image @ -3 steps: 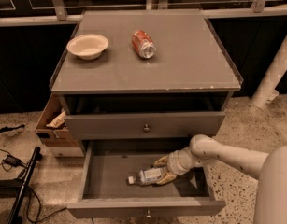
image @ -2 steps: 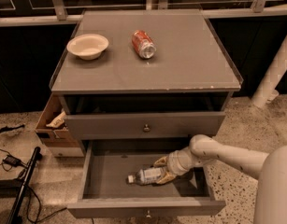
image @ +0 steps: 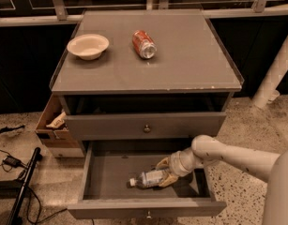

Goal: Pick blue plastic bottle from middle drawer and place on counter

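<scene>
Down in the open middle drawer (image: pixel 108 172), the bottle (image: pixel 150 178) lies on its side, white cap pointing left. The tool (image: pixel 165 172) reaches in from the right, its fingers clamped on the bottle's base end. Up on the surface (image: pixel 181 64) sit a bowl (image: pixel 87 46) and a tipped red can (image: pixel 144 44).

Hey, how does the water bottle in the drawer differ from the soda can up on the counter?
The blue plastic bottle is clear with a white cap; the red soda can is opaque metal. The bottle lies in the middle drawer with the gripper at it; the can lies untouched on the counter. Both lie on their sides.
</scene>
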Controlling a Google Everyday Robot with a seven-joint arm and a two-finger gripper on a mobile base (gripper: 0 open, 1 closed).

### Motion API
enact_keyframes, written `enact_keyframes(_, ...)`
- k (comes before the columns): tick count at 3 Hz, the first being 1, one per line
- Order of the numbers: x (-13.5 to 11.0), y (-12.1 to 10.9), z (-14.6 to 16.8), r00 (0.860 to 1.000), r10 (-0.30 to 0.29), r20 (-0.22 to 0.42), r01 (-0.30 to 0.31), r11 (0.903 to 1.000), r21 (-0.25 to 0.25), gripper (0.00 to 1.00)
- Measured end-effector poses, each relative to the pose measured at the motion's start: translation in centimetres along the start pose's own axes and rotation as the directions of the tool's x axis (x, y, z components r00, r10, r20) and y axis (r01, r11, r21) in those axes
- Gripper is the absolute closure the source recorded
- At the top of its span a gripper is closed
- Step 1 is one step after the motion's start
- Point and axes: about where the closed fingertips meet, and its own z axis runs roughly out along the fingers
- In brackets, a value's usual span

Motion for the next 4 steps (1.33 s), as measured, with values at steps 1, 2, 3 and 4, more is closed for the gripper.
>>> enact_keyframes(1,-2.6,0.9,-3.7,0.998,0.034,-0.049,-0.031,0.9984,0.047,1.00)
enact_keyframes(2,-6.9,3.3,-7.9,0.992,0.079,-0.096,-0.072,0.9944,0.077,1.00)
enact_keyframes(3,-12.2,5.0,-12.3,0.990,0.070,-0.125,-0.057,0.9928,0.106,1.00)
enact_keyframes(4,-15.0,3.7,-15.9,0.987,0.018,-0.159,0.009,0.9860,0.166,1.00)
